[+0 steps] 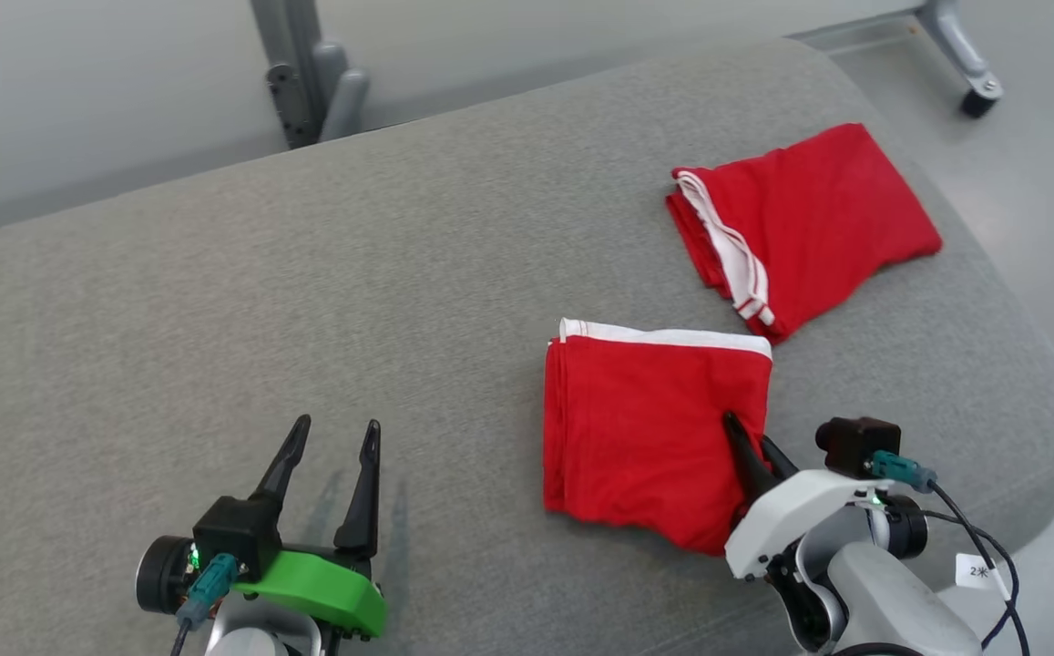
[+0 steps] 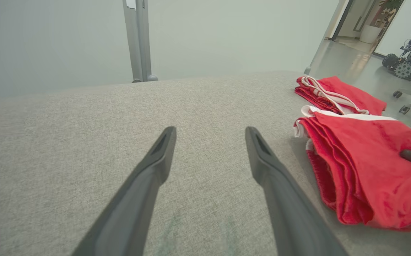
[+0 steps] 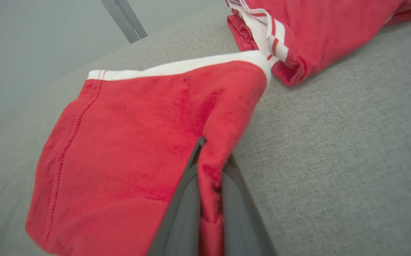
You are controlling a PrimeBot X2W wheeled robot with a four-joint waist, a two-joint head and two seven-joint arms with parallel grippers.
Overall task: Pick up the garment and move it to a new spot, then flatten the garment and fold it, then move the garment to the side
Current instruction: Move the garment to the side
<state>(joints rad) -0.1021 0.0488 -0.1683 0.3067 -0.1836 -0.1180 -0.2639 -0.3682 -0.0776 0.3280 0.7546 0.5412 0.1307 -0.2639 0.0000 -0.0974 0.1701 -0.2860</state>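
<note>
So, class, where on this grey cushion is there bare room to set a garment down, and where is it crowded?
Free: the cushion stretch from the open left pincer to the grey post, bordered on the right by the near garment. Crowded: the right end, where the right pincer grips the near garment and the far garment lies almost against it.

A small white tag [image 1: 979, 572] on a black cable [image 1: 946, 497] reads "2" and a star-like mark.
</note>
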